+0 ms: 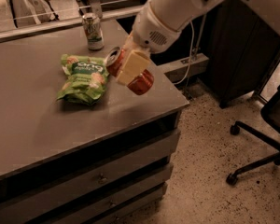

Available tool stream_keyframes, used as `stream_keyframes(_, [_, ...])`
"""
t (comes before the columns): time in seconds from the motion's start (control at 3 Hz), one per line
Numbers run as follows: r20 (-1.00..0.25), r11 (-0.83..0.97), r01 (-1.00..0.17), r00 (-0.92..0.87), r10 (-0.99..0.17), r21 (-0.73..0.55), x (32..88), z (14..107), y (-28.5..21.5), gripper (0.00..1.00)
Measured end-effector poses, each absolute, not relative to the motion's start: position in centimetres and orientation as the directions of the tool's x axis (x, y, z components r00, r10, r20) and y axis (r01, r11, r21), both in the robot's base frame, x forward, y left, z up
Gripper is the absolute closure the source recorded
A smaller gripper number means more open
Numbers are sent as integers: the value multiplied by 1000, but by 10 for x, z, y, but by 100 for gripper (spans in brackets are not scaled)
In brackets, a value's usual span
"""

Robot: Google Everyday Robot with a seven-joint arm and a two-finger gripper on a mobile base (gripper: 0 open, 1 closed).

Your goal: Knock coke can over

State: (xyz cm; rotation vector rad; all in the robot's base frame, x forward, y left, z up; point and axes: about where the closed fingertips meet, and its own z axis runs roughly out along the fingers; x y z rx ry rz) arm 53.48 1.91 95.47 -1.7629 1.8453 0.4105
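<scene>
Camera view: hand (130, 71) near the right-hand edge of the tabletop (46, 120), clamped on the coke can (142, 82) at mid-body. Broad pale finger (133, 65) laid across the red side facing the camera; opposite finger hidden behind the can. Held steeply tilted, about halfway to lying flat: silver top at the hand's upper left as seen, aimed at the green snack bag (84, 76); base at the hand's lower right, toward the tabletop's edge. Apparently raised a little off the tabletop, judging by the shadow beneath; contact not certain.

Just left of the hand, the snack bag lying flat, its near edge close beside the can's top; touching or not, unclear. Behind and left of the hand, well apart, a pale green-and-white can (92, 31), upright. Below the hand, drawer fronts (98, 176); far to its right, on the floor, an office chair base (259, 164).

Handling, as a judgement: probably light and thin-walled, stiff enough for a mid-body squeeze yet easily dented by excess force. Smooth and round, so likely to slip in the grip or to roll once let go on its side. Best taken across the middle of the cylinder, as here, not by rim or base. Rolling toward the nearby edge worth guarding against.
</scene>
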Motion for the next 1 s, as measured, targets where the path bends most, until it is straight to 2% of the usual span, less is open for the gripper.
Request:
stream_keyframes(0.33, [-391,58,-990,-3,-920,-129,524,944,40,100])
stream_keyframes(0.67, [-168,-27,-993,47,-985,-119,540,923,44,100])
stream_keyframes(1.0, [49,-62,-987,56,-997,-150,578,909,19,100])
